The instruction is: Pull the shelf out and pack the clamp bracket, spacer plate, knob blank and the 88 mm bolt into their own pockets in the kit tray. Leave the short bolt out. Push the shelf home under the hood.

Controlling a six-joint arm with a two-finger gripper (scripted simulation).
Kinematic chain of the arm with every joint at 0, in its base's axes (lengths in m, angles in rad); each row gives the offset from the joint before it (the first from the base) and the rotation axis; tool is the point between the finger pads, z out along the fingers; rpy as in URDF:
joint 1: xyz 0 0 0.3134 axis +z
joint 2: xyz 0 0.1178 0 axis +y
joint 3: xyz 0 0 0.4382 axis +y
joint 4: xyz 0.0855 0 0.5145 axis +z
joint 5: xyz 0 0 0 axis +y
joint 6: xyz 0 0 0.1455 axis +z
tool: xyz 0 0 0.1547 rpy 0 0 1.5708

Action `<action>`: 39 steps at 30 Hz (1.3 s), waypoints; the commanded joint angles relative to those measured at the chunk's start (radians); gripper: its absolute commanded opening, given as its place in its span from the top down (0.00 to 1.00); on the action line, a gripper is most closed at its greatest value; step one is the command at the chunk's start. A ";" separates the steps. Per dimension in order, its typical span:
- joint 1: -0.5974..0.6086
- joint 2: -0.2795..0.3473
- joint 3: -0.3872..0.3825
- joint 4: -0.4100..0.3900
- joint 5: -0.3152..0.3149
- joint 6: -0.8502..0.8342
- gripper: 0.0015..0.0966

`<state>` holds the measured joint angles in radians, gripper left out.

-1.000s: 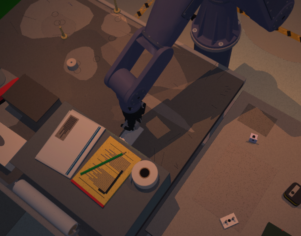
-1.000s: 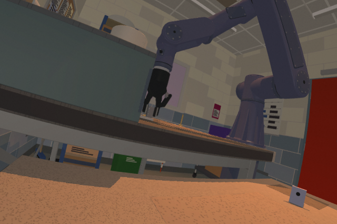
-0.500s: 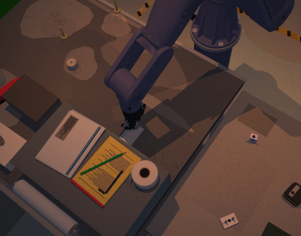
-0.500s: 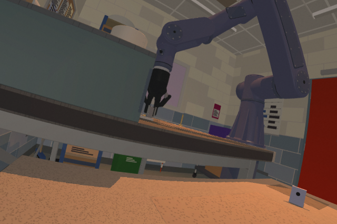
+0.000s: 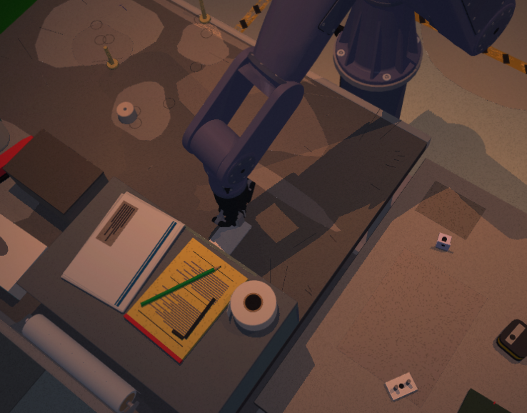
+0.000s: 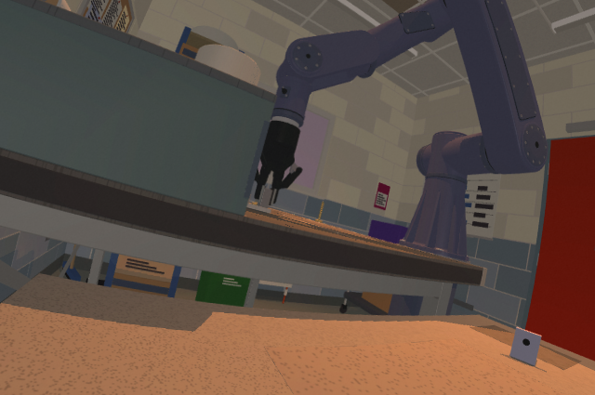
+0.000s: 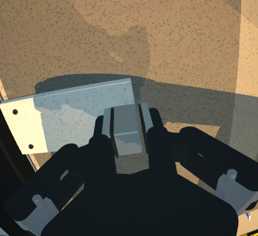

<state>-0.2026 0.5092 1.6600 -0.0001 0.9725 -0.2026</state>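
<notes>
The shelf's grey pull tab [image 7: 126, 130] sticks up from a pale metal plate [image 7: 72, 117] at the hood's edge. The plate [image 5: 230, 234] juts out a little from under the hood. My gripper [image 7: 125, 127] has closed on the tab, one finger on each side of it. From the side it [image 5: 228, 218] stands right at the hood's front. The second side camera shows my fingers [image 6: 269, 191] clamped on the small grey block just above the bench. A knob blank [image 5: 126, 111] and two upright bolts [image 5: 109, 57] [image 5: 203, 12] stand farther back on the bench.
The hood [image 6: 120, 112] is a large grey-green box. On its top lie a white booklet [image 5: 122, 249], a yellow sheet with a green pencil [image 5: 179, 284] and a tape roll [image 5: 253, 304]. A dark block [image 5: 53, 171] sits to the left.
</notes>
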 commanded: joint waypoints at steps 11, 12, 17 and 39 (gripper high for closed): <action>0.000 -0.001 -0.001 0.000 0.000 0.000 0.93; 0.000 -0.001 -0.001 0.000 0.000 0.000 0.93; 0.000 -0.001 -0.001 0.000 0.000 0.000 0.93; -0.006 -0.033 0.051 0.000 -0.020 -0.006 0.93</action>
<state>-0.2089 0.4769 1.7102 0.0004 0.9506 -0.2089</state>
